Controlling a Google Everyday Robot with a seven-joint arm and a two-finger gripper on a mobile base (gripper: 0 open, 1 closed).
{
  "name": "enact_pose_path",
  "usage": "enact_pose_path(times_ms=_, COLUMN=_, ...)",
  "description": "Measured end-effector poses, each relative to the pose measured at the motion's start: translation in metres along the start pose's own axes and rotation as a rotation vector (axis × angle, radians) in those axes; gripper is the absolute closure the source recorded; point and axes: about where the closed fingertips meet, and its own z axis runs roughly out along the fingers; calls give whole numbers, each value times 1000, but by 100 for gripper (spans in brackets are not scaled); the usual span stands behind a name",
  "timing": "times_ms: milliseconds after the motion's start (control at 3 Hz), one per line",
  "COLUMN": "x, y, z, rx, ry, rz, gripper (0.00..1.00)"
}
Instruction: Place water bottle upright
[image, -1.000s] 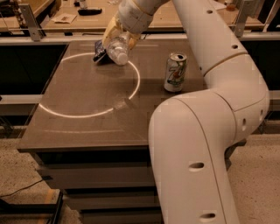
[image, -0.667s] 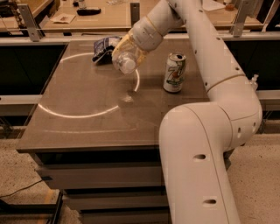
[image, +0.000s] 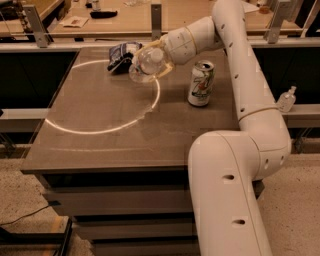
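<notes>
The water bottle is a clear crinkled plastic bottle, held tilted above the brown table near its back middle, its cap end pointing up and toward the camera. My gripper at the end of the white arm is shut on the bottle and holds it off the table surface. The bottle's cap is in view. A green-and-white soda can stands upright to the right of the gripper.
A dark blue crumpled bag lies at the table's back, just left of the bottle. A bright ring of light marks the tabletop. A small clear nozzle bottle stands on a ledge at the right. A wooden bench runs behind.
The arm has swung and the gripper with the bottle has shifted a little to the right and toward the can; the bottle stays held and tilted.
</notes>
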Motion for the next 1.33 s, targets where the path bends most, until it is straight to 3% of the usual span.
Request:
enact_pose_path(times_ms=333, x=20, y=24, z=-9, rx=-47, ry=22, rz=41, gripper=100)
enact_pose_path(times_ms=667, x=45, y=43, z=-13, rx=-101, ry=101, rz=69, gripper=100)
enact_pose_path(times_ms=1000, x=67, y=60, z=-17, rx=-117, ry=131, rz=57, gripper=100)
enact_pose_path(times_ms=1333, x=80, y=76, z=-11, rx=-92, ry=92, rz=-53, gripper=100)
